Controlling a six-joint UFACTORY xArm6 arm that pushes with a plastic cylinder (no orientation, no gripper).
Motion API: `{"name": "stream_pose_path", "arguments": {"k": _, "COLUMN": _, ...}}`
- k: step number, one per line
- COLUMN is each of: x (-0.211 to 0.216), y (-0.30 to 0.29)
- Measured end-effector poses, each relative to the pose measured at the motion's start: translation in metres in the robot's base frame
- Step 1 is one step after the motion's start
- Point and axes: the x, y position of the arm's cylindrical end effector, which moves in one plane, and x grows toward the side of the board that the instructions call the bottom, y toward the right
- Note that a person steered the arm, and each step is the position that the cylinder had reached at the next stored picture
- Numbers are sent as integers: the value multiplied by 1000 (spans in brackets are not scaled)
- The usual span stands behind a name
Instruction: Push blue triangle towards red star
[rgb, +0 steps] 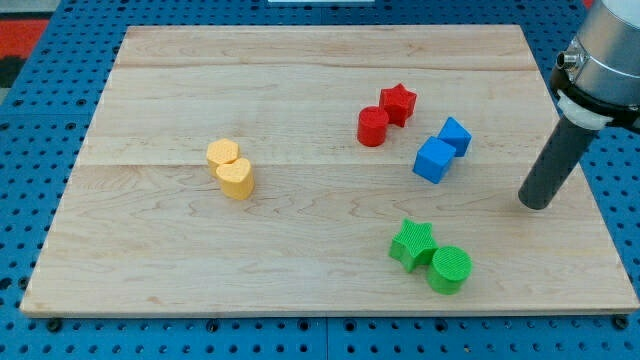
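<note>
Observed at the right of the frame: the arm carries no fingers, only a dark rod, so there is nothing to be released, clenched or grasping. The tip (535, 205) rests on the worktop (300, 60), clear of every block. The task's piece, the blue triangle (455, 135), sits right of centre, to the upper left of the tip and well apart from it. Its shape is hard to confirm from this angle. It appears to touch a blue cube (433, 160) on its lower left. The red star (398, 103) lies to the upper left of the triangle, near it, with a red cylinder (373, 127) against the star's lower left. Also present are 2 yellow blocks (230, 168) left of centre, plus a green star (412, 244) and a green cylinder (450, 269) at lower centre. Judgement: the approach is not yet made. The tip should come in on the triangle's right side, slightly below its middle, then drive left and a little upward. An off-centre contact would likely spin the piece. A line set too low would likely carry the cube along.
</note>
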Motion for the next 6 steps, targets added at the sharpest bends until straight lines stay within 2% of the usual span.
{"name": "stream_pose_path", "arguments": {"k": 2, "x": -15, "y": 18}}
{"name": "stream_pose_path", "arguments": {"k": 5, "x": -51, "y": -83}}
{"name": "stream_pose_path", "arguments": {"k": 6, "x": -85, "y": -96}}
